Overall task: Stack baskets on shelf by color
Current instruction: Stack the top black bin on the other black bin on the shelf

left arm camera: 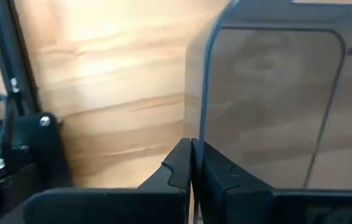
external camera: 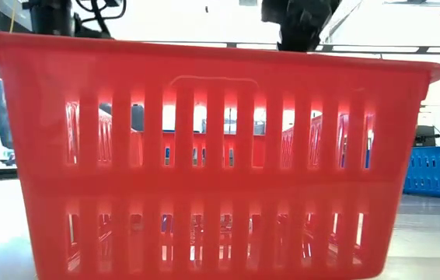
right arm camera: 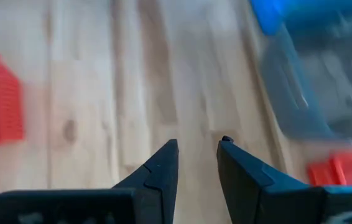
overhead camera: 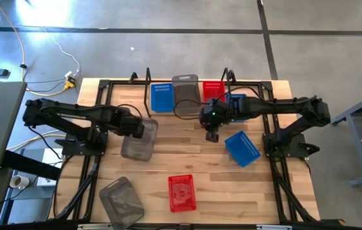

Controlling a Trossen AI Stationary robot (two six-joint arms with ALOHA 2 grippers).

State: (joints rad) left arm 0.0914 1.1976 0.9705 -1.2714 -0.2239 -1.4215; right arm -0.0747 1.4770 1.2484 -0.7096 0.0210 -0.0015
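My left gripper is shut on a smoky grey basket over the table's left middle. My right gripper is open above bare wood near the centre, touching nothing. The black wire shelf stands at the far edge and carries a blue basket, a grey basket and a red basket. Loose on the table are a blue basket, a red basket and a grey basket. My left gripper pinches the grey basket's side wall at its rim, one finger inside and one outside. The fingers come from above, pointing down. The basket hangs below them with its open side up; whether its bottom is clear of the table I cannot tell.
Black arm-mounting rails run along both sides of the table. Another blue basket shows partly under the right arm beside the shelf. Bare wood lies between the centre and the near red basket, which fills the low view.
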